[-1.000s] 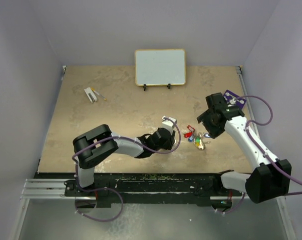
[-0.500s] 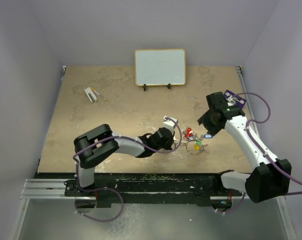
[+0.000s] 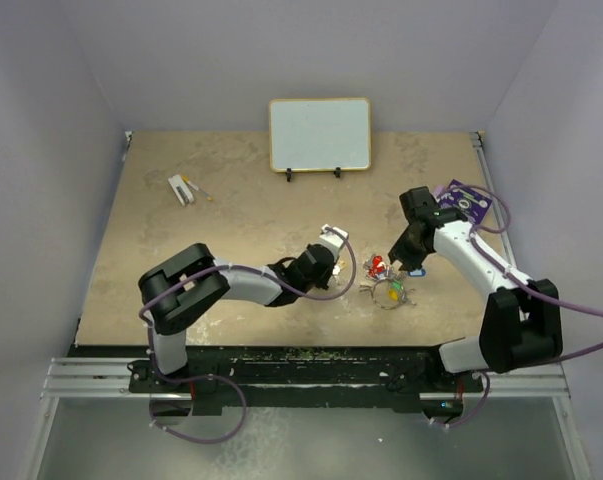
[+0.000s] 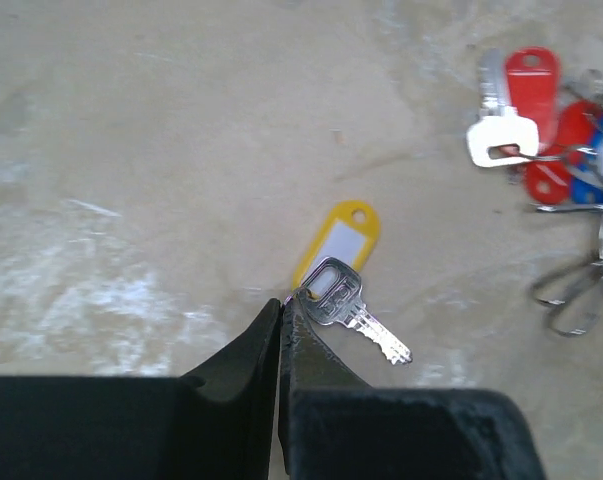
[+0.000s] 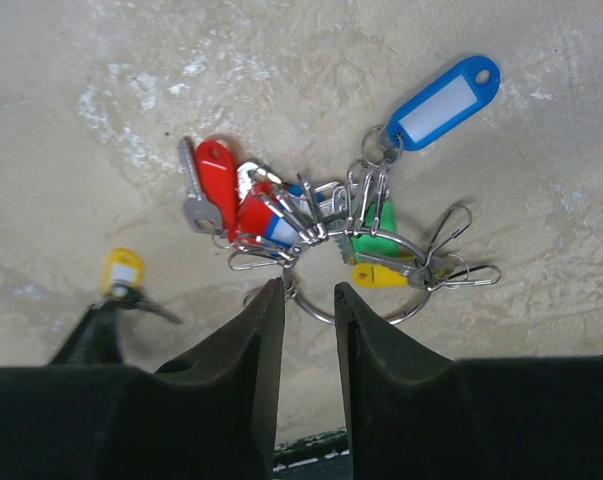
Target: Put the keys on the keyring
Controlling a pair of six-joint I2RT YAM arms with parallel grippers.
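Note:
A bunch of keys with red (image 5: pixel 221 185), green (image 5: pixel 373 222), yellow (image 5: pixel 379 275) and blue (image 5: pixel 441 100) tags hangs on the silver keyring (image 5: pixel 321 313), lying on the table (image 3: pixel 181 250). My right gripper (image 5: pixel 309 290) is open, its tips either side of the keyring's near arc; it shows in the top view (image 3: pixel 401 268). My left gripper (image 4: pixel 286 300) is shut on the small ring of a loose silver key (image 4: pixel 349 300) with a yellow tag (image 4: pixel 339 238), left of the bunch (image 3: pixel 386 280).
A whiteboard (image 3: pixel 319 134) stands at the back. A purple card (image 3: pixel 468 201) lies at the right edge. A white marker-like object (image 3: pixel 181 188) lies at the back left. Several wire clips (image 5: pixel 456 272) lie tangled with the bunch.
My right gripper has come down and left onto the key bunch. The bunch is still in about the same place. My left gripper has moved slightly left and back.

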